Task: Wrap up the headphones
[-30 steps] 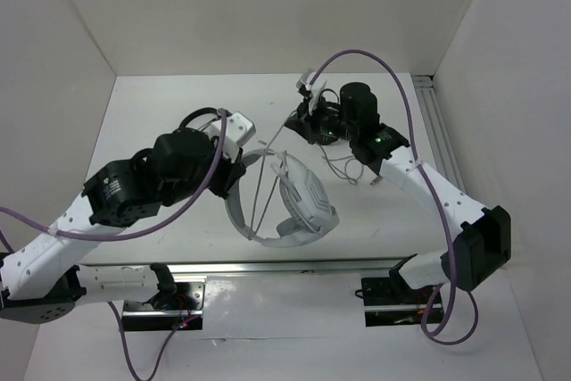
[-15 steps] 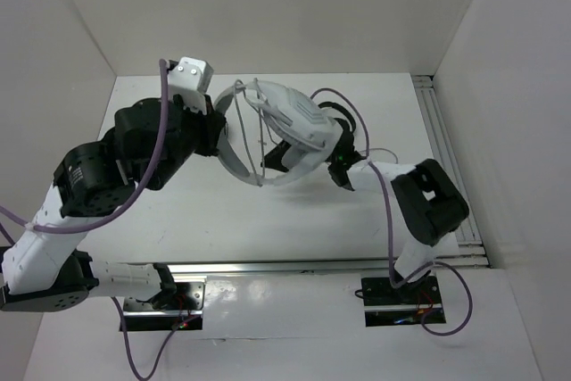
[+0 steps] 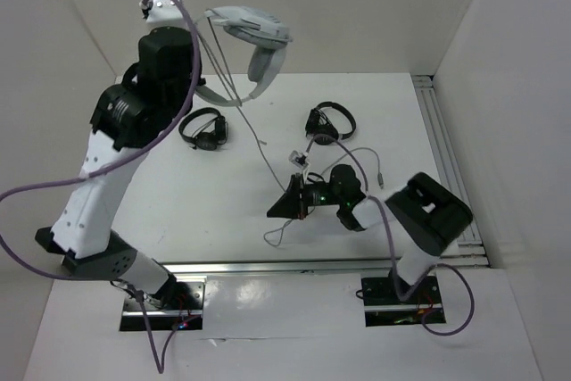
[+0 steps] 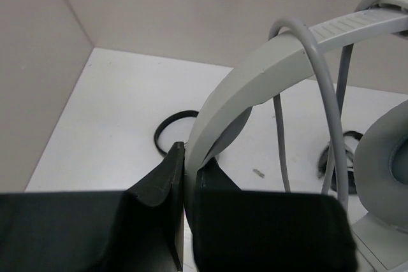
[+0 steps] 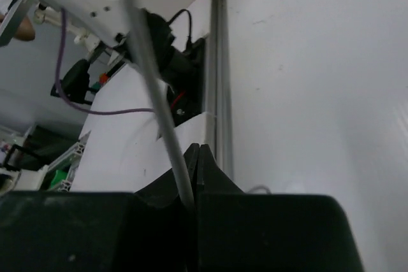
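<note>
The light-grey headphones hang high above the back left of the table, held by my raised left gripper. In the left wrist view my left gripper is shut on the wide headband, with a grey ear pad at the right. The thin grey cable runs down from the headphones to my right gripper, which sits low near the table's front. In the right wrist view my right gripper is shut on the cable. A loose end of cable trails on the table.
Two small black headphones lie on the table, one at the left and one at the back middle. A thin wire with a plug lies right of my right gripper. White walls enclose the table; a rail runs along the right side.
My left arm has swung up and back to the left, lifting the headphones high off the table. My right gripper has dropped toward the table's front, pulling the cable out long.
</note>
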Robot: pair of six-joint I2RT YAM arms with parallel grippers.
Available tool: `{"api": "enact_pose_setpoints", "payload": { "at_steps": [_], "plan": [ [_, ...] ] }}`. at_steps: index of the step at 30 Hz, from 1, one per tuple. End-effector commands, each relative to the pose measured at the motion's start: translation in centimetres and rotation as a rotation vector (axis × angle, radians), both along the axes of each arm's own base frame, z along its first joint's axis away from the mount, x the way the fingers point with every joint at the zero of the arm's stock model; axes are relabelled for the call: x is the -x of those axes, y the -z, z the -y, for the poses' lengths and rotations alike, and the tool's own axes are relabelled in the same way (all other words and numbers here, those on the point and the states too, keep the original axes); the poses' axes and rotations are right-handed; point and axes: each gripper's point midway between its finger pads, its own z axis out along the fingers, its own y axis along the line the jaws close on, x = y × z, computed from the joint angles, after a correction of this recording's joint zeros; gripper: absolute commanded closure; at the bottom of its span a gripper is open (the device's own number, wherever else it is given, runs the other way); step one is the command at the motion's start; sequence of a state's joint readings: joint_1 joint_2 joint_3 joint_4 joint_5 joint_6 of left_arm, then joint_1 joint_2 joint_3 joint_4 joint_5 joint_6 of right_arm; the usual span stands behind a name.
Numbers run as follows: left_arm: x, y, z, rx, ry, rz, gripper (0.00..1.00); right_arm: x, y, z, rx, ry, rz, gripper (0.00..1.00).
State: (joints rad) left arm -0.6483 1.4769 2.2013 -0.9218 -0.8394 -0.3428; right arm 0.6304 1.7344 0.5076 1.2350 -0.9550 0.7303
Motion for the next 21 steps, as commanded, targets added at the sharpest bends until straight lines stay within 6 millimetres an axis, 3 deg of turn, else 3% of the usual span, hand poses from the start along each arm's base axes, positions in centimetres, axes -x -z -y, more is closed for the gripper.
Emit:
{"api": "enact_pose_setpoints", "payload": {
  "at_steps": [1,3,4,5,6,8,9,10,11,12,13,14,15,16,17,18,21],
  "plan": [
    [-3.2,0.0,-1.3,0.087,-0.068,0.033,1.0,2.3,-5.8,0.1,-0.115,0.023,0.348,1.0],
    [-5.0,3.3,-1.2,0.051,-0.09,-0.043,1.0,5.1,-6.1,-0.1,-0.029,0.008,0.363,1.0],
    [-5.5,4.4,-1.8,0.046,-0.116,-0.071,1.0,4.8,-6.9,-0.3,-0.009,0.055,0.446,1.0],
    [-6.0,5.5,-1.5,0.041,-0.12,-0.094,1.0,6.7,-7.3,-0.6,-0.003,0.026,0.464,1.0],
    [-6.7,7.7,-1.6,0.015,-0.134,-0.15,1.0,7.6,-9.6,-0.2,-0.037,0.038,0.518,1.0],
    [-7.0,9.8,-1.7,-0.044,-0.145,-0.208,1.0,7.7,-10.3,0.2,0.028,0.069,0.549,1.0],
    [-7.3,11.2,-1.6,-0.079,-0.141,-0.245,1.0,8.5,-11.9,0.5,0.013,0.077,0.581,1.0],
    [-7.5,13.0,-1.0,-0.124,-0.126,-0.298,1.0,8.4,-11.1,1.0,0.088,0.082,0.57,1.0],
    [-7.2,14.5,-0.5,-0.175,-0.092,-0.36,1.0,7.8,-13.4,1.0,0.087,0.132,0.641,1.0],
    [-7.1,15.7,-0.4,-0.2,-0.079,-0.401,1.0,7.1,-14.4,1.6,0.106,0.174,0.669,1.0],
    [-6.6,17.7,0.3,-0.224,-0.045,-0.459,1.0,7.0,-13.7,2.0,0.177,0.179,0.667,1.0],
    [-6.0,19.1,0.9,-0.254,-0.015,-0.5,1.0,5.2,-15.9,2.7,0.199,0.277,0.733,1.0],
    [-5.6,20.2,0.9,-0.263,-0.003,-0.531,1.0,4.3,-16.4,3.2,0.235,0.321,0.751,1.0],
    [-4.4,22.7,0.9,-0.306,0.011,-0.593,1.0,3.5,-15.9,3.9,0.307,0.352,0.761,1.0],
    [-3.9,23.5,1.3,-0.296,0.027,-0.597,1.0,1.6,-17.9,5.1,0.342,0.472,0.789,1.0],
    [-3.2,23.2,1.2,-0.277,0.043,-0.586,1.0,0.6,-18.0,5.6,0.394,0.508,0.819,1.0],
    [-1.5,25.5,1.6,-0.262,0.104,-0.627,1.0,-2.6,-20.0,8.2,0.503,0.717,0.847,1.0]
  ]
}}
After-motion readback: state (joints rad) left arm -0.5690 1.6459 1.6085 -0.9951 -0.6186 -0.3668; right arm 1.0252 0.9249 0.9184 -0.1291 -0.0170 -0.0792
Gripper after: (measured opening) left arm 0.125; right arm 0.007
